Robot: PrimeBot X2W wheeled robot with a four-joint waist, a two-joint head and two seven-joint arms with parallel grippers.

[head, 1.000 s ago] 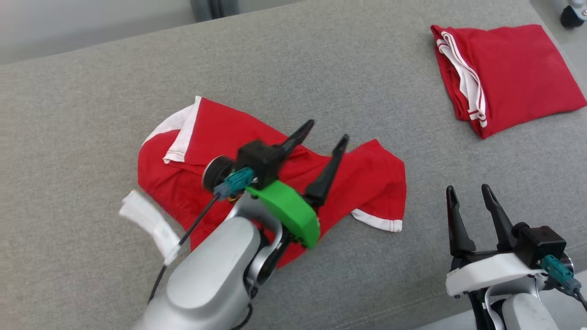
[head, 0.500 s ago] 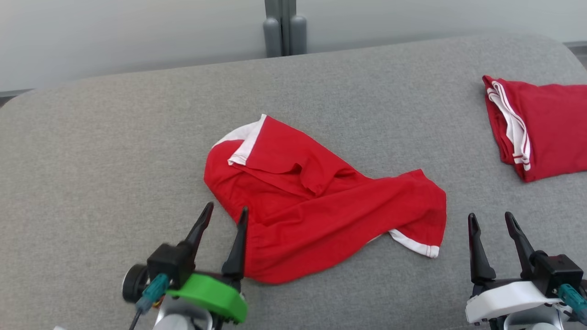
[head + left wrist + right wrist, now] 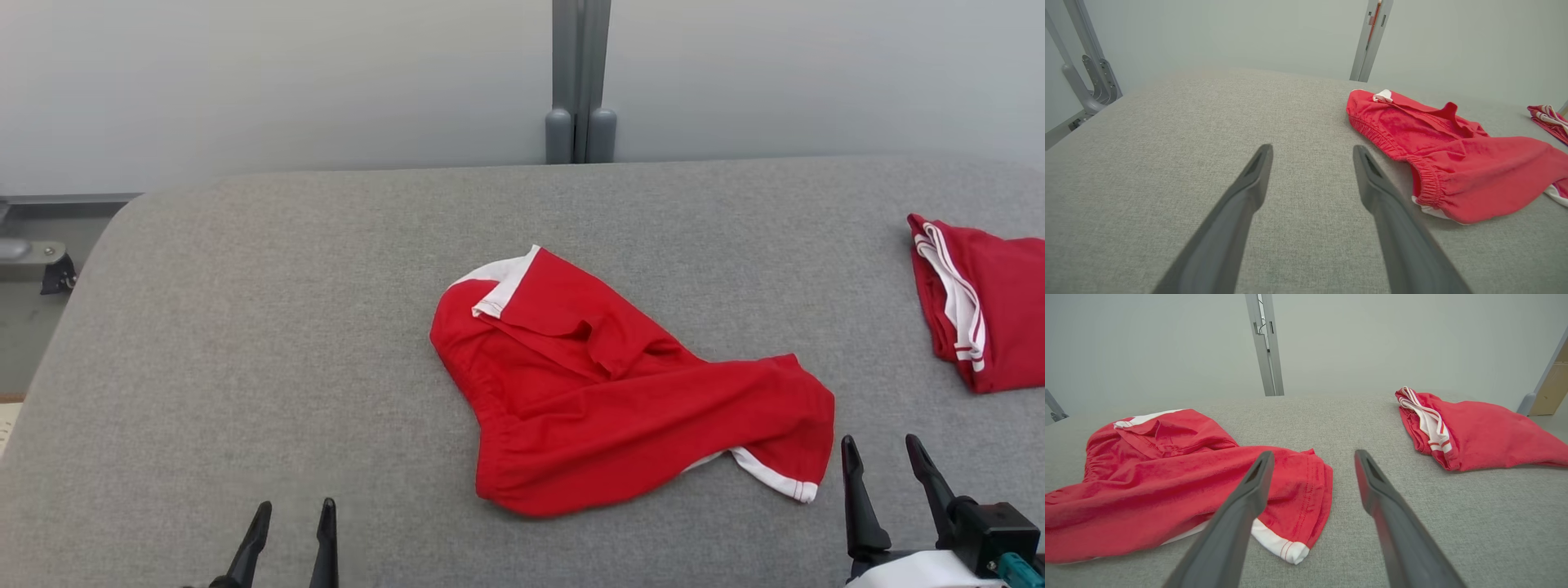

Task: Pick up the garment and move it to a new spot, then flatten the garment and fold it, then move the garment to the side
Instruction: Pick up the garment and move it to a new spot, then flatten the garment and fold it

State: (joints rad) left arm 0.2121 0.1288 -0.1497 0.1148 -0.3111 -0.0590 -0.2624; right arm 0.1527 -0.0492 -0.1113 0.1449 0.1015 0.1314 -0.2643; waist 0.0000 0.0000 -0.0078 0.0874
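One crumpled garment (image 3: pixel 620 400), one folded garment (image 3: pixel 1000 314), one grey surface (image 3: pixel 245 327)

Blk tapered fingers (image 3: pixel 855 500), white wrist shell (image 3: pixel 906 573)

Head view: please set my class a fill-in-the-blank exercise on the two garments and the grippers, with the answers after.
The crumpled garment on the grey surface is ____ with white trim.
The folded garment lies nearer the ____ gripper.
The left gripper and the right gripper both stand ____, holding nothing.
Missing words: red; right; open.
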